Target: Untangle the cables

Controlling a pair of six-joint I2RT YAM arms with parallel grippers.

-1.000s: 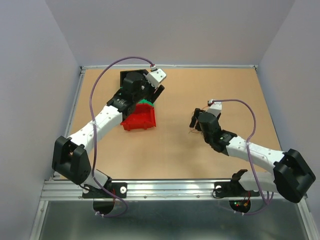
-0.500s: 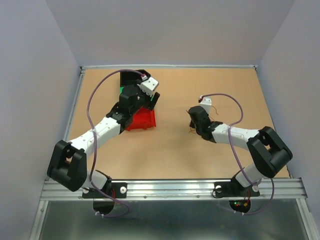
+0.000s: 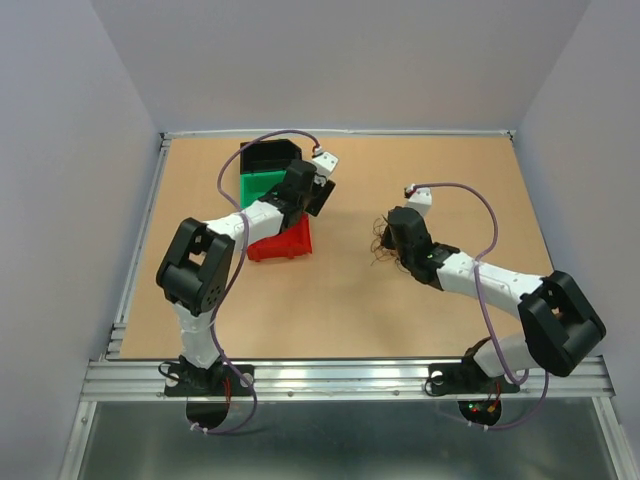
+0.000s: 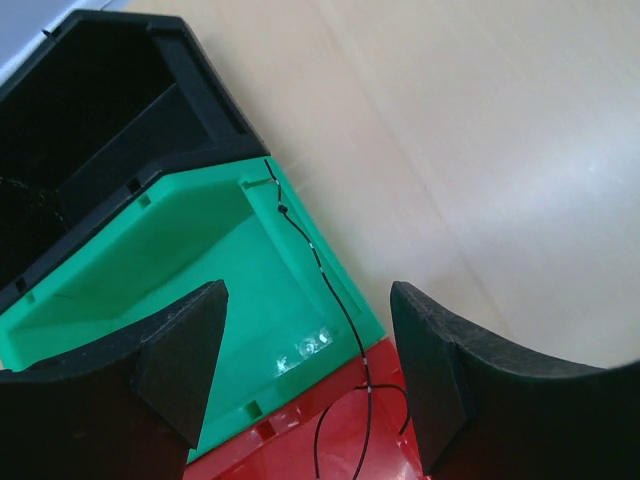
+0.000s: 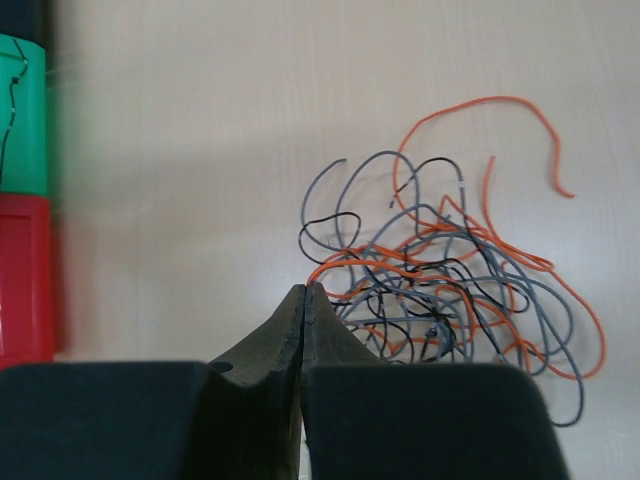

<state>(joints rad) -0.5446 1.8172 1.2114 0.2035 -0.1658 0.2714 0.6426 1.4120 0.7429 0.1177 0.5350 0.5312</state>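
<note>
The cables (image 5: pixel 450 290) lie as a loose bunch of orange, grey and black wires on the tabletop, seen small in the top view as the cables (image 3: pixel 381 246). My right gripper (image 5: pixel 305 290) is shut at the bunch's left edge, with an orange cable (image 5: pixel 345 262) running straight into its tip. In the top view this right gripper (image 3: pixel 388 240) is low over the bunch. One thin black cable (image 4: pixel 320 265) hangs over the green bin's rim into the red bin. My left gripper (image 4: pixel 308 300) stands open above it, holding nothing, and appears in the top view as the left gripper (image 3: pixel 322 190).
Three plastic bins stand in a row at the back left: a black bin (image 3: pixel 268 155), a green bin (image 3: pixel 262 182) and a red bin (image 3: pixel 285 245). The left wrist view shows the green bin (image 4: pixel 150 260), black bin (image 4: pixel 200 100) and red bin (image 4: pixel 290 450) close below.
My right gripper has gone from open to shut at the edge of the bunch. The left arm has come down, lowering its open gripper by the bins' right side.
</note>
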